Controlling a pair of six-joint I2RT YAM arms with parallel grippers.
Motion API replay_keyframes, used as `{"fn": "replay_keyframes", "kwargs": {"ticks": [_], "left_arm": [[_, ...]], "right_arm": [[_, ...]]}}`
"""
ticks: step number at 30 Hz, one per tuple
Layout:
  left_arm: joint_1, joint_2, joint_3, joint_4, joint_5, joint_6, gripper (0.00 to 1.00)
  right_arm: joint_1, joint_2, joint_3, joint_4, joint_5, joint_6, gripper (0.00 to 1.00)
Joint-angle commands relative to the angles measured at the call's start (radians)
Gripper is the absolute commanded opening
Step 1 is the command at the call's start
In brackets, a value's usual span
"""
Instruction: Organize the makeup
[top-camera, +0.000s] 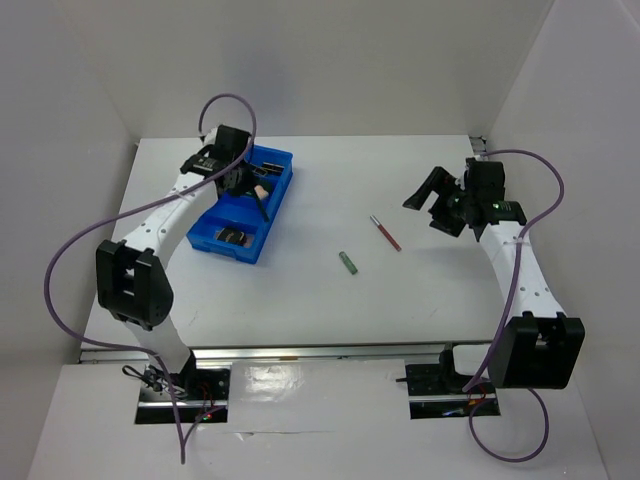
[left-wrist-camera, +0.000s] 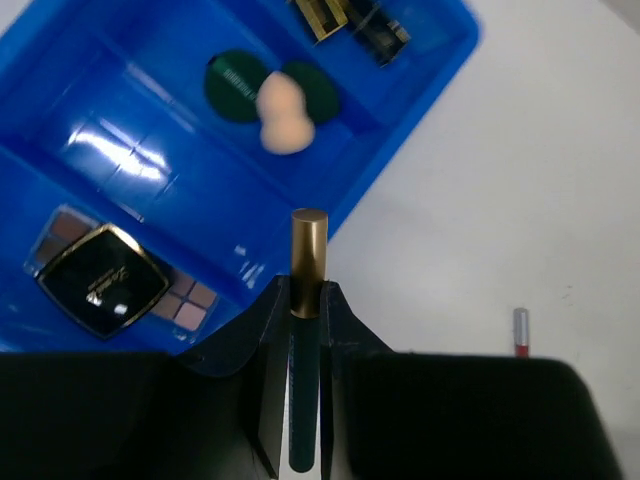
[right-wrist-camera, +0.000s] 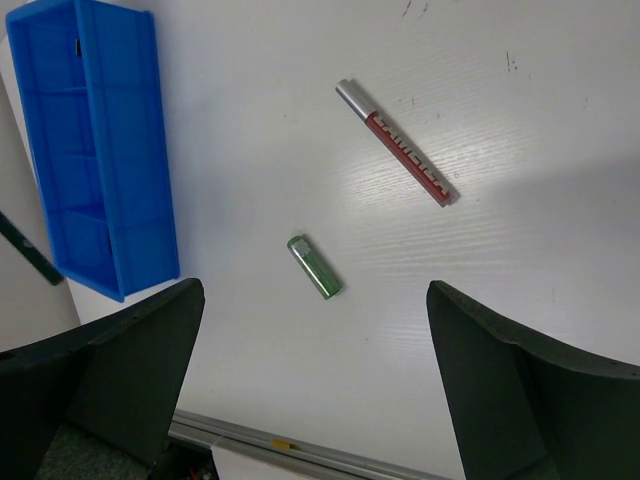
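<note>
My left gripper is shut on a thin dark pencil with a gold cap and holds it over the right side of the blue divided tray. In the tray lie a beige sponge on dark round compacts, a dark square compact on an eyeshadow palette, and black-gold lipstick tubes. A green pencil and a red pencil lie on the table. My right gripper is open and empty to the right of the red pencil.
The blue tray also shows at the left of the right wrist view. White walls close in the table at the back and sides. A metal rail runs along the near table edge.
</note>
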Motion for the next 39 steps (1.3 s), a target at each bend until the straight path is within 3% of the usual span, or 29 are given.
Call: {"fn": "replay_keyframes", "kwargs": {"ticks": [1,4,7,14,25,31,34,37,38,39], "left_arm": [[0.061,-0.019,-0.119,0.054,0.030,-0.184,0.00],[0.114,-0.031,-0.206,0.151,0.084,-0.255,0.00],[0.101,-0.051,-0.233,0.162,-0.037,-0.319,0.00],[0.179,-0.060,-0.315,0.228,-0.016,-0.411,0.00],[0.210,0.025,-0.303,0.237,-0.054,-0.493,0.00],[0.210,0.100,-0.216,0.130,-0.100,-0.503,0.01],[0.210,0.111,-0.207,0.120,-0.088,-0.503,0.17],[0.210,0.102,-0.233,0.142,-0.088,-0.503,0.44],[0.210,0.093,-0.233,0.151,-0.101,-0.503,0.58],[0.201,0.093,-0.233,0.160,-0.111,-0.491,0.61]], "right_arm": [[-0.007,-0.014,-0.003,0.027,-0.012,-0.003,1.00],[-0.007,-0.014,-0.003,0.027,-0.021,-0.003,1.00],[-0.007,-0.014,-0.003,0.027,-0.021,-0.003,1.00],[-0.007,-0.005,-0.003,0.027,-0.021,-0.012,1.00],[-0.007,0.013,0.007,0.027,-0.012,-0.012,1.00],[-0.007,0.013,0.007,0.027,-0.012,-0.012,1.00],[-0.007,0.013,0.007,0.027,-0.012,-0.012,1.00],[-0.007,0.013,0.007,0.017,-0.012,-0.012,1.00],[-0.007,0.013,0.007,0.017,-0.012,-0.012,1.00],[-0.007,0.013,0.007,0.017,-0.012,-0.012,1.00]]}}
